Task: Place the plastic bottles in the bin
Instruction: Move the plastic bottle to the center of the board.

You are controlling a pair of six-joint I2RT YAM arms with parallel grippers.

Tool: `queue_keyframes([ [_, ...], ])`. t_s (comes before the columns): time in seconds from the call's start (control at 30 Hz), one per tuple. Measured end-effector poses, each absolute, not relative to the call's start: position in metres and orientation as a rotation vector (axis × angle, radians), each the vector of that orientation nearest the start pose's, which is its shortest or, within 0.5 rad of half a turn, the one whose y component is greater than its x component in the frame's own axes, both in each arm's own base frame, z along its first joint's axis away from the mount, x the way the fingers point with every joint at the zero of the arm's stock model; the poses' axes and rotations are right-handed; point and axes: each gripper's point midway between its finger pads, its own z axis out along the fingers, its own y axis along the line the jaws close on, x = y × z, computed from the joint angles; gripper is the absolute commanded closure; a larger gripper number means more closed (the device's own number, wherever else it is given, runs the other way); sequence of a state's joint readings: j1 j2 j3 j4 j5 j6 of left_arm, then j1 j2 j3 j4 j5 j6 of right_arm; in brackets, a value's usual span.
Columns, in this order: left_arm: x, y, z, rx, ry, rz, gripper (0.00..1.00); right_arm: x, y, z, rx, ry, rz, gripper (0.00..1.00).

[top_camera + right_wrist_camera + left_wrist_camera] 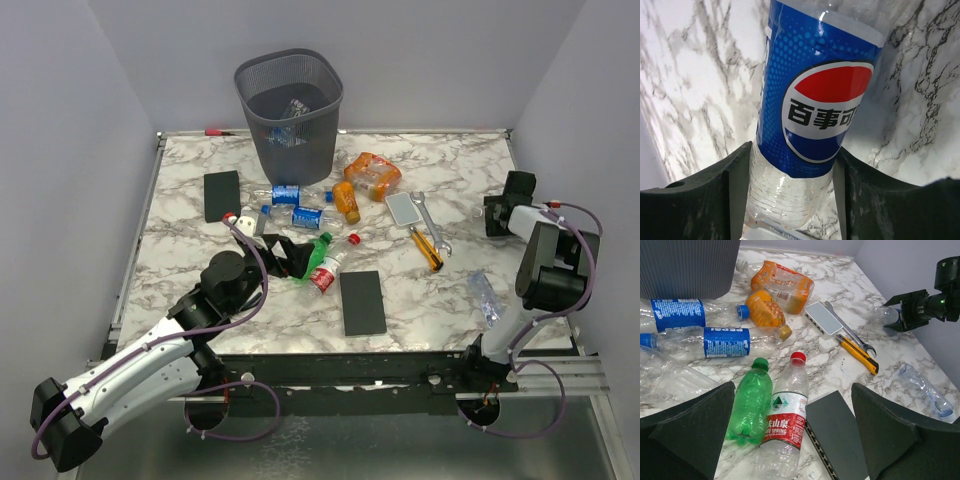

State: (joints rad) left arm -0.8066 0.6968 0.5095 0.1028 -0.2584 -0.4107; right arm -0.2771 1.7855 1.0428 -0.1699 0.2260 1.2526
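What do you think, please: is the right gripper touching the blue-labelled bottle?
Touching. In the right wrist view, the bottle fills the right gripper, both fingers against its sides.

A clear bottle [815,115] filling the middle of the right wrist view wears a blue label with the red, white and blue Pepsi roundel. Across its white band run the black Chinese characters 百事可, with the rest lost round the label's curve.

At lower centre of the left wrist view, a red-capped bottle [785,420] has a red and white label reading 夫山泉 over "SPRING", beneath a small green mountain emblem. At the left of that frame, a blue-labelled bottle [722,341] shows white lettering too blurred to read. So is the print on the orange bottle [785,285] at upper centre.
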Motion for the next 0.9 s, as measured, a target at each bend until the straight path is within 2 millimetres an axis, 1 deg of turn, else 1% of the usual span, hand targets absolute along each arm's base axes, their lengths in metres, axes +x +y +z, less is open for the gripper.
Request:
queue_keyframes([
  [0.07,0.238,-0.206,0.237,0.134,1.696,-0.708,0.01,0.426,-0.118,0.049,1.723,1.727,0.165,0.53],
  [0.13,0.237,-0.206,0.237,0.134,1.696,-0.708,0.01,0.428,-0.112,0.064,1.664,1.741,0.194,0.55],
  [0.2,0.237,-0.206,0.237,0.134,1.696,-0.708,0.01,0.433,-0.103,0.086,1.577,1.748,0.235,0.55],
  [0.27,0.237,-0.206,0.237,0.134,1.696,-0.708,0.01,0.44,-0.086,0.113,1.465,1.754,0.295,0.55],
  [0.37,0.237,-0.206,0.237,0.134,1.696,-0.708,0.01,0.445,-0.051,0.161,1.252,1.76,0.398,0.56],
  [0.43,0.237,-0.206,0.238,0.134,1.696,-0.708,0.01,0.441,-0.023,0.19,1.095,1.767,0.451,0.56],
  [0.53,0.237,-0.206,0.238,0.133,1.695,-0.708,0.01,0.421,0.023,0.226,0.84,1.777,0.515,0.56],
  [0.6,0.237,-0.206,0.238,0.133,1.694,-0.708,0.01,0.399,0.054,0.24,0.669,1.79,0.565,0.55],
  [0.67,0.237,-0.206,0.238,0.133,1.695,-0.709,0.01,0.371,0.082,0.245,0.501,1.811,0.621,0.55],
  [0.7,0.237,-0.206,0.237,0.133,1.696,-0.708,0.01,0.357,0.091,0.245,0.433,1.818,0.645,0.55],
  [0.77,0.238,-0.207,0.237,0.133,1.696,-0.708,0.01,0.33,0.106,0.238,0.318,1.844,0.693,0.55],
  [0.83,0.239,-0.208,0.235,0.133,1.701,-0.708,0.01,0.304,0.118,0.218,0.237,1.899,0.737,0.56],
  [0.9,0.24,-0.209,0.231,0.135,1.713,-0.703,0.01,0.28,0.124,0.19,0.197,1.988,0.76,0.57],
])
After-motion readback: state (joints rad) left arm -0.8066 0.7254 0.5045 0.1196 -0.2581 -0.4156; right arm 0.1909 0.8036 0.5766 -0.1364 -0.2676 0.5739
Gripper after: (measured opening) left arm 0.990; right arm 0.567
